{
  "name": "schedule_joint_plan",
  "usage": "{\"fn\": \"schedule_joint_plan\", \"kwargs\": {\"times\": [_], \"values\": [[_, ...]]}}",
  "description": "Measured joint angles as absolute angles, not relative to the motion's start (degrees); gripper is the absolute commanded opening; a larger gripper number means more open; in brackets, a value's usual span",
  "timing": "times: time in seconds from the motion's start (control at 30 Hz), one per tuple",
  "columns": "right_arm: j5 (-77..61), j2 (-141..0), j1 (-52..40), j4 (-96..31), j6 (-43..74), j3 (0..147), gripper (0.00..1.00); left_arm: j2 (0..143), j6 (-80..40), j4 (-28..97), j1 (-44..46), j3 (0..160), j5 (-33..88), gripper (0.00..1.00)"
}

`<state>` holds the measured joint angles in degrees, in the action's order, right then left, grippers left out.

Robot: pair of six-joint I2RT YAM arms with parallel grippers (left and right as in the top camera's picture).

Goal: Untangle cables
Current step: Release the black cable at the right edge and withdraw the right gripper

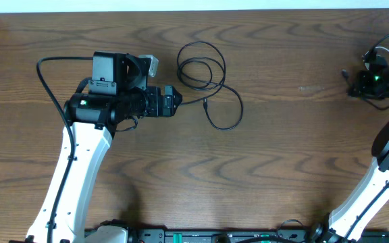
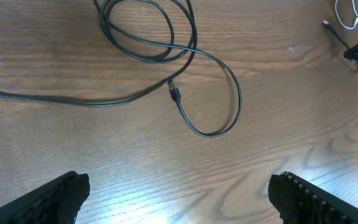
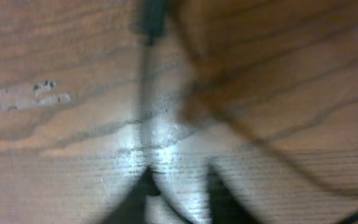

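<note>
Left gripper (image 2: 179, 190) spread wide over thin black looped cable (image 2: 238, 102), holding still; right gripper (image 3: 179, 198) pincer blurred, cannot tell.

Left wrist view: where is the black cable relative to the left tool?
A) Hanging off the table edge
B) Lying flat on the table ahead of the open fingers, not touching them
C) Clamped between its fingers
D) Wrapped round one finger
B: the black cable lies looped on the table, and the left tool stands wide open short of it, with bare wood between.
</note>
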<state>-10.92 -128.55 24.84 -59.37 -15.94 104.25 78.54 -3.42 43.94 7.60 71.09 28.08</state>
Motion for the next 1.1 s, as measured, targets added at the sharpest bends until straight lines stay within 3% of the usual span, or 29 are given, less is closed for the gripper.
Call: {"fn": "schedule_joint_plan", "kwargs": {"times": [0.27, 0.6, 0.87, 0.93, 1.0, 1.03, 1.1], "values": [[-10.7, -125.1, 27.0, -60.1, -9.1, 104.9, 0.01, 78.5, -3.4, 43.9, 7.6, 71.1, 28.1, 0.98], [-1.4, -101.0, 39.9, -61.1, 8.4, 107.8, 0.01, 78.5, -3.4, 43.9, 7.6, 71.1, 28.1, 0.98], [5.5, -107.1, 46.4, -62.6, 16.0, 106.6, 0.01, 78.5, -3.4, 43.9, 7.6, 71.1, 28.1, 0.98], [6.0, -110.5, 47.3, -62.7, 16.4, 106.3, 0.17, 78.5, -3.4, 43.9, 7.6, 71.1, 28.1, 0.98], [6.0, -113.4, 47.7, -62.6, 17.0, 106.3, 0.65, 78.5, -3.4, 43.9, 7.6, 71.1, 28.1, 0.98], [6.0, -114.9, 47.9, -62.6, 17.3, 106.3, 0.73, 78.5, -3.4, 43.9, 7.6, 71.1, 28.1, 0.98], [5.3, -117.6, 48.0, -62.8, 17.4, 106.1, 0.79, 78.5, -3.4, 43.9, 7.6, 71.1, 28.1, 0.98]]}}
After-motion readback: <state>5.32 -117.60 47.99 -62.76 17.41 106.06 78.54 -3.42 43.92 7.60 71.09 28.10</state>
